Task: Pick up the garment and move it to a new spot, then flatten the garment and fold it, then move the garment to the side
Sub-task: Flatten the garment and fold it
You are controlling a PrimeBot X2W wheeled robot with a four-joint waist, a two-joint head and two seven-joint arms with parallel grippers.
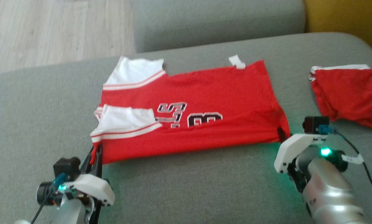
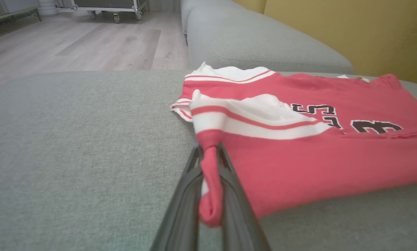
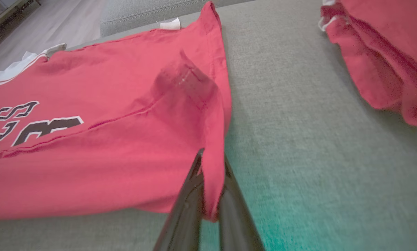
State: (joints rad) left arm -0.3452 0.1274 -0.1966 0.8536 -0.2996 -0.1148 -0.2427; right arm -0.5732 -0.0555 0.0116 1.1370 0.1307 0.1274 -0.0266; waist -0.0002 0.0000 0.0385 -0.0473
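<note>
The left gripper [image 2: 208, 153] pinches the red jersey [image 1: 204, 99] at its sleeve end; the right gripper [image 3: 211, 160] clamps its hem corner (presumably for folding).

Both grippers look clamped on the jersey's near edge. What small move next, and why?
Probably open both grippers and let go of the near corners. The left gripper pinches the shoulder corner and the right gripper the hem corner of the jersey, whose near side is already folded over toward the middle, so this fold no longer needs holding.
</note>
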